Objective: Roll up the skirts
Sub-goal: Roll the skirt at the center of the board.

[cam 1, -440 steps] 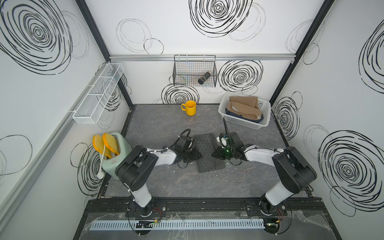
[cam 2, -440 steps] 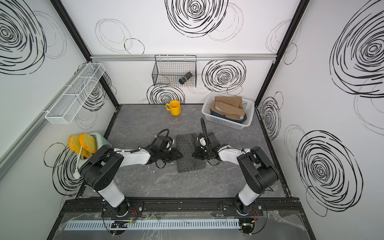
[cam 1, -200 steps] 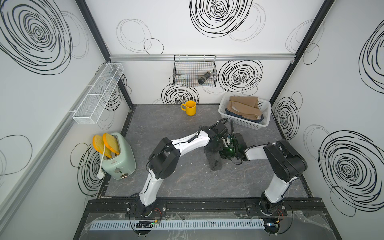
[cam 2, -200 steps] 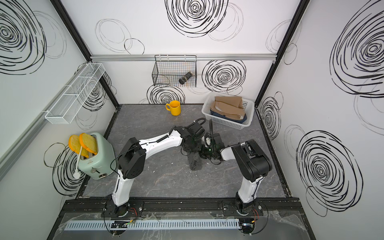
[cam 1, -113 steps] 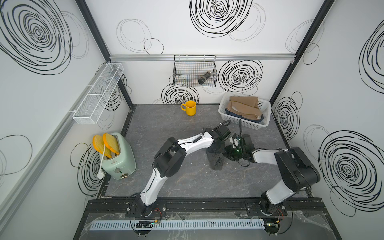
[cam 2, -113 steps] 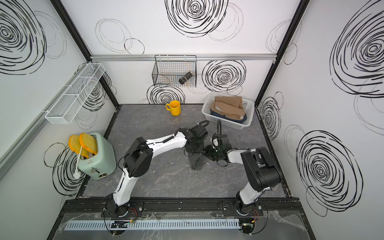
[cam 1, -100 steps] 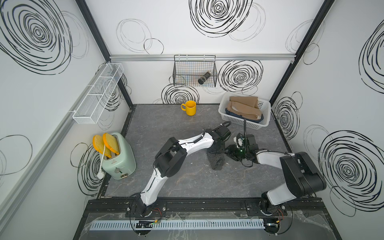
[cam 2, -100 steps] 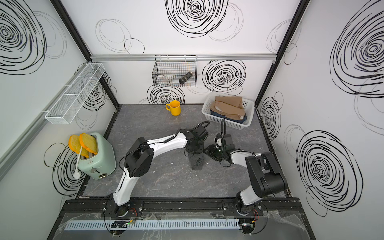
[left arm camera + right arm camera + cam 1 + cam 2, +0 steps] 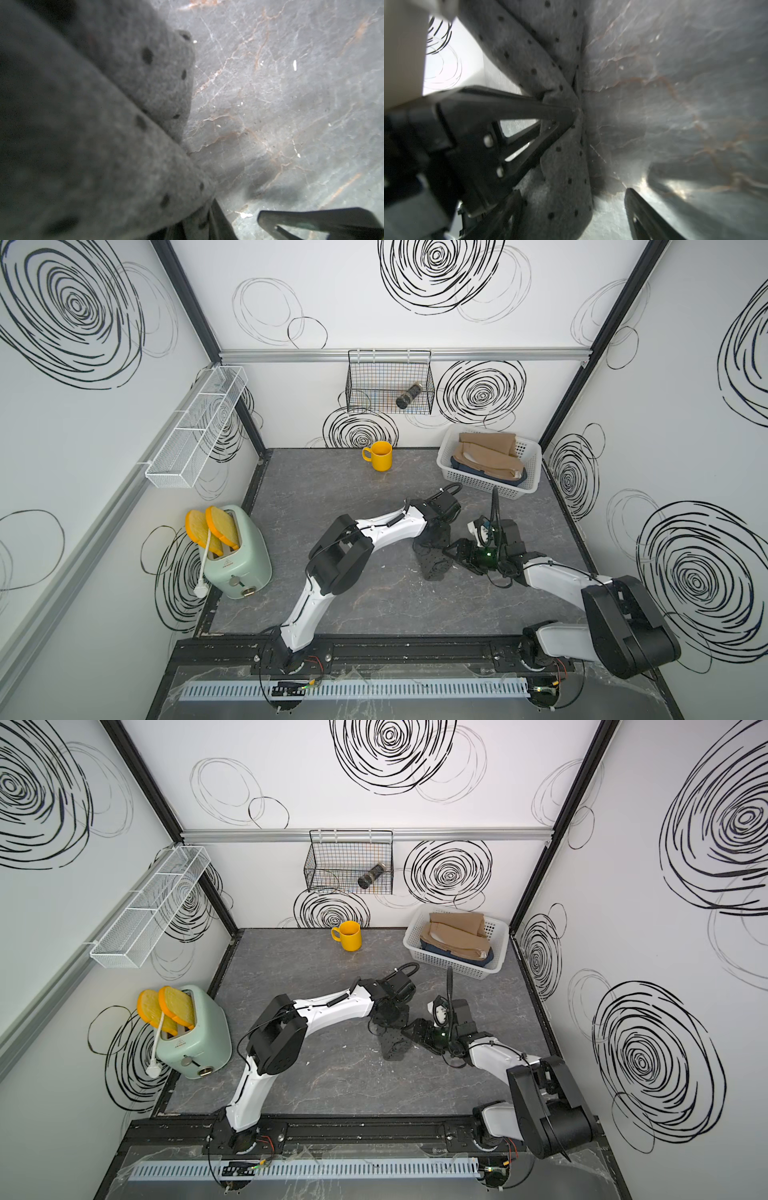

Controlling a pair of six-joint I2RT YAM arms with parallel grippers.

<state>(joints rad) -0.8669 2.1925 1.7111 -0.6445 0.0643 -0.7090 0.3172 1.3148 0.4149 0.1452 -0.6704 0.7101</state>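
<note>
When you read the counter (image 9: 374, 605) from its near edge, your entries run as follows.

1. Mint-green toaster (image 9: 235, 560), at the left edge, with two orange slices (image 9: 212, 529) standing in its slots.
2. Dotted grey skirt (image 9: 434, 568), lying on the counter right of centre and bunched into thick folds. It shows in both top views (image 9: 392, 1046).
3. Left pincer (image 9: 435, 536), pointing down onto the far end of that skirt. In the left wrist view one finger (image 9: 311, 220) stands clear of the cloth with bare counter between. The jaws are a little apart and no grip on the cloth shows.
4. Right pincer (image 9: 601, 151), low at the skirt's right side, jaws spread wide. One fingertip touches the cloth and the other is over bare counter, so it holds nothing.
5. Yellow mug (image 9: 381, 456), upright at the far edge near its middle.
6. White basket (image 9: 490, 485), in the far right corner. The tan skirt (image 9: 486, 448) lies folded on top of the denim skirt (image 9: 462, 467), of which you see only an edge.
7. Black wire basket (image 9: 365, 381), on the back wall, with a dark cylinder (image 9: 409, 394) lying in it.
</note>
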